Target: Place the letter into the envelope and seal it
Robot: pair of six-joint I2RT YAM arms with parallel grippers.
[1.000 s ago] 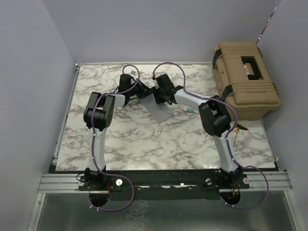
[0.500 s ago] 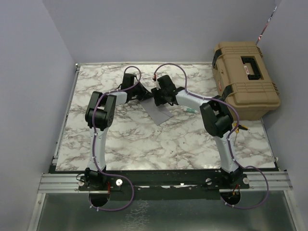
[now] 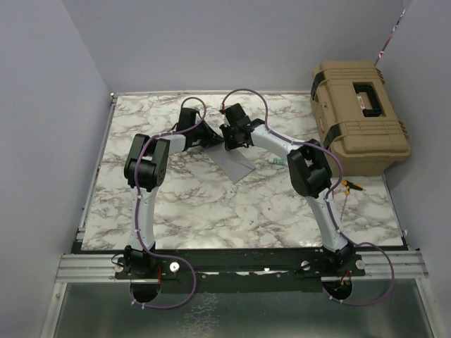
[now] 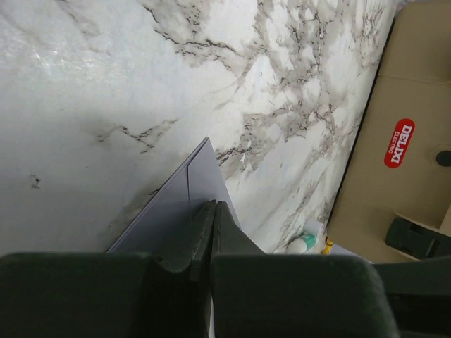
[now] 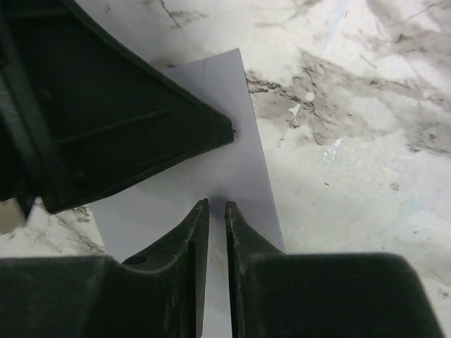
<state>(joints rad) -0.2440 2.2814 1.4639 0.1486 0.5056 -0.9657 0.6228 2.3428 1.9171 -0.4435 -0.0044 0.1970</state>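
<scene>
Lavender-grey walls are closing in the marble-patterned bench [image 3: 211, 204]. A tan hard case [image 3: 359, 116] is sitting at its far right, and a small green-tipped tube [image 3: 279, 161] is lying near the work. Both arms are reaching to the far middle of the bench, with the envelope [image 3: 236, 163] slanting between them.

Change over the last second: the right arm is swinging its elbow inward and its wrist leftward, so the right pincer [image 5: 217, 205] is now crowding the left one. In the overhead view the envelope's free corner is dropping and its face is darkening. I am reading that as the sheet settling toward the bench, but not with certainty.

Left pincer [image 4: 213, 208]: clenched on the envelope's edge, with the paper sticking out past its tips and throwing a shadow on the marble.

Right pincer: clenched to a thin slit, tips over the envelope's middle. I cannot tell whether they are nipping paper or only pressing it.

The letter is not showing in any view. I am judging it to be already inside, which would put me in the sealing step, one pincer steadying and the other working the flap. I cannot make out the flap itself, so I am not confirming the seal. Risk I am watching: the two pincers colliding, being so close.
</scene>
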